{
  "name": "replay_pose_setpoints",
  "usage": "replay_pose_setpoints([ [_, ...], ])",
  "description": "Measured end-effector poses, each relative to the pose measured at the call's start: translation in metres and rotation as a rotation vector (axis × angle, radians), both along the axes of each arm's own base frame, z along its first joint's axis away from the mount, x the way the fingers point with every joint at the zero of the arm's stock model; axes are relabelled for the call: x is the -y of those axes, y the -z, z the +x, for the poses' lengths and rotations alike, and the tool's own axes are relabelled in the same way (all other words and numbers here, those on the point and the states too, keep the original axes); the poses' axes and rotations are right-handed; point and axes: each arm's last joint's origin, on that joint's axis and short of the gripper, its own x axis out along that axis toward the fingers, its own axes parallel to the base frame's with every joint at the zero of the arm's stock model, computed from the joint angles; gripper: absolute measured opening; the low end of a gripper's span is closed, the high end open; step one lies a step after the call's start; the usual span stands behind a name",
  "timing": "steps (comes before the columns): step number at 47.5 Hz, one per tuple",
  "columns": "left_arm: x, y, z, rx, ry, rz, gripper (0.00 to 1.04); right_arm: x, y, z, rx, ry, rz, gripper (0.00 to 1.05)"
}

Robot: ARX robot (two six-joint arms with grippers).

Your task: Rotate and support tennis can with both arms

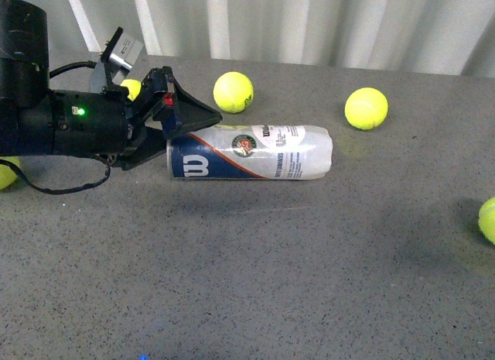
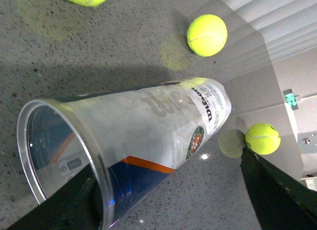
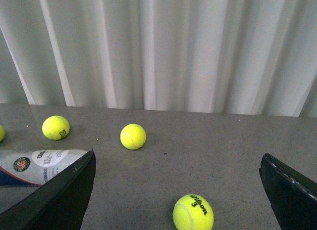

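Observation:
The tennis can (image 1: 251,152) lies on its side on the grey table, label up, its blue end to the left. My left gripper (image 1: 186,132) is open at that left end, with the end between its jaws. In the left wrist view the can (image 2: 148,136) shows its metal-rimmed open end (image 2: 29,156) close beside one finger (image 2: 59,210); the other finger (image 2: 282,195) stands well apart. My right gripper (image 3: 176,161) is open and empty, out of the front view; the can's far end (image 3: 39,163) shows beside one of its fingers (image 3: 59,195).
Yellow tennis balls lie around: one behind the can (image 1: 233,92), one at the back right (image 1: 366,108), one at the right edge (image 1: 487,219), one at the left edge (image 1: 6,173). A ball (image 3: 193,212) lies between my right gripper's fingers. A white curtain hangs behind the table.

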Motion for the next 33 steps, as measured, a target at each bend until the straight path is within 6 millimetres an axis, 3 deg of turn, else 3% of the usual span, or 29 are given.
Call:
replay_pose_setpoints([
  [9,0.009,-0.005,-0.012,-0.06,-0.009,-0.028,0.52,0.0,0.0,0.0,0.0,0.0,0.0,0.97],
  [14,0.015,-0.021,-0.024,-0.063,0.015,-0.041,0.31,0.0,0.0,0.0,0.0,0.0,0.0,0.97],
  [22,0.022,-0.05,-0.037,-0.058,0.053,-0.018,0.06,0.0,0.0,0.0,0.0,0.0,0.0,0.97],
  [29,0.029,-0.09,-0.044,-0.038,0.111,0.072,0.04,0.0,0.0,0.0,0.0,0.0,0.0,0.97],
  [33,0.036,-0.126,-0.042,-0.014,0.169,0.164,0.04,0.0,0.0,0.0,0.0,0.0,0.0,0.97],
])
